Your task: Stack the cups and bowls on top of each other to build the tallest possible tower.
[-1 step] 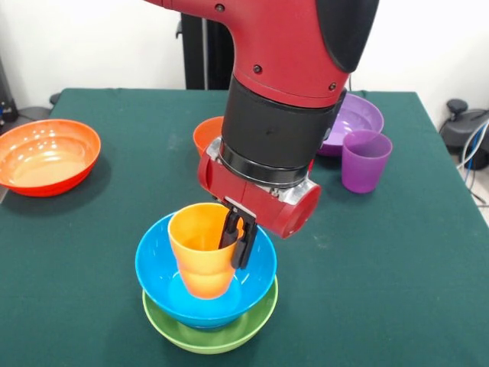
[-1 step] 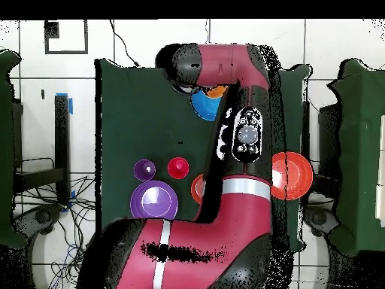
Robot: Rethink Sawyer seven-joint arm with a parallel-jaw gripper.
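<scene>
Front view: pincer clamped on the orange cup's right rim, cup held upright above the blue bowl, directly beneath.

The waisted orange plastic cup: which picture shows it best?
The front view: the waisted orange plastic cup hangs whole over the deep light blue bowl, gripper on its rim. Overhead, the arm hides nearly all of it.

Front view: looks from across the green table toward the arm, angled downward, close to the stacked light blue bowl.
Overhead view: looks straight down from high up, taking in the whole table and surrounding floor.
Shared: tabletop, arm, wide purple bowl, wide orange-red bowl.
</scene>
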